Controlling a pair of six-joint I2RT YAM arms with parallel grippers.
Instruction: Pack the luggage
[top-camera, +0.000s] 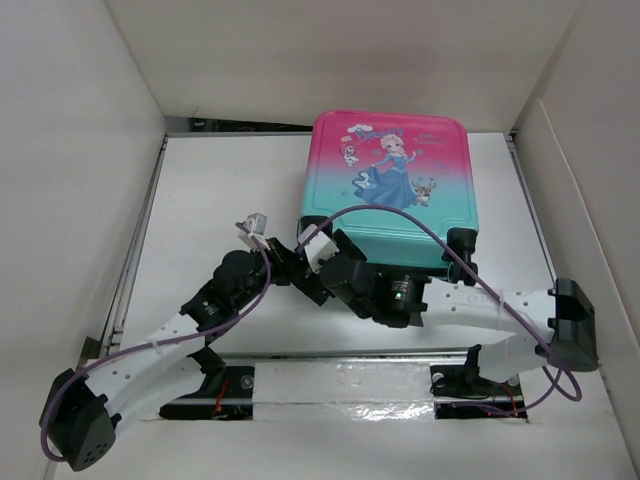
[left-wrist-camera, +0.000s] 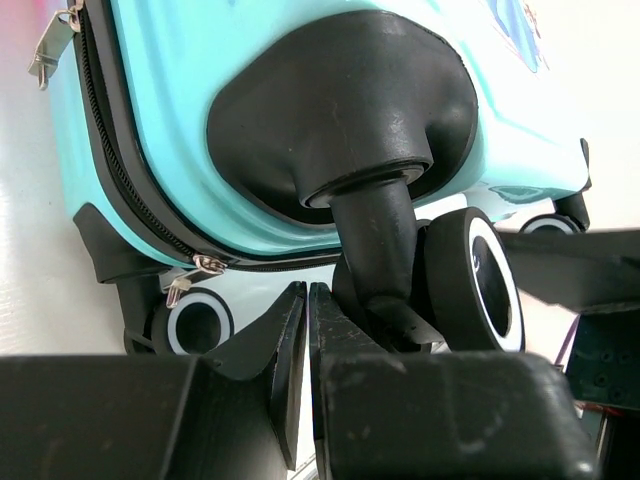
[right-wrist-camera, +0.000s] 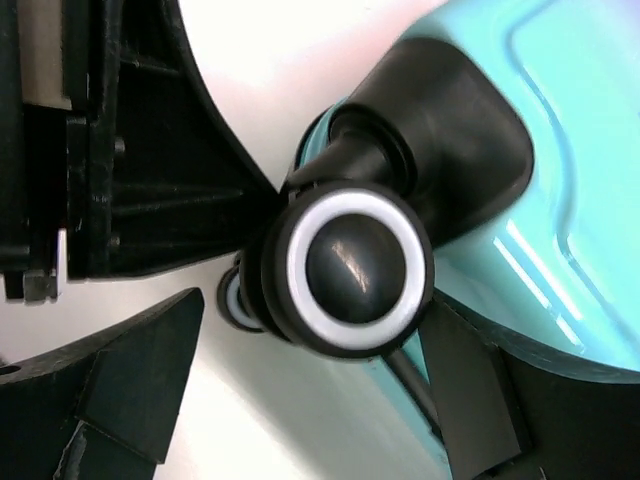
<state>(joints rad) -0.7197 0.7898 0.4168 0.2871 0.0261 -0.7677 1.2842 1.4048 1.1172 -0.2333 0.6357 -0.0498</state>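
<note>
Closely, left gripper (left-wrist-camera: 305, 345) and right gripper (right-wrist-camera: 310, 400) crowd the luggage (top-camera: 390, 180) wheel (right-wrist-camera: 350, 265).

The suitcase (top-camera: 392, 215) had a hard, glossy plastic shell, smooth and catching the light. Its wheel (right-wrist-camera: 352, 262) was shiny black plastic with a white ring, under a smooth, half-glossy black housing (left-wrist-camera: 340, 100). The zipper pull (left-wrist-camera: 188, 279) was bright metal. The table (top-camera: 210, 190) looked smooth and white, faintly shiny. The fingers (left-wrist-camera: 285, 350) of the left gripper (left-wrist-camera: 308, 300) were matt black plastic, lightly scuffed.

No readable text, brand or number; small lettering (top-camera: 432, 131) on luggage (top-camera: 390, 215) shell too blurred to read.
</note>
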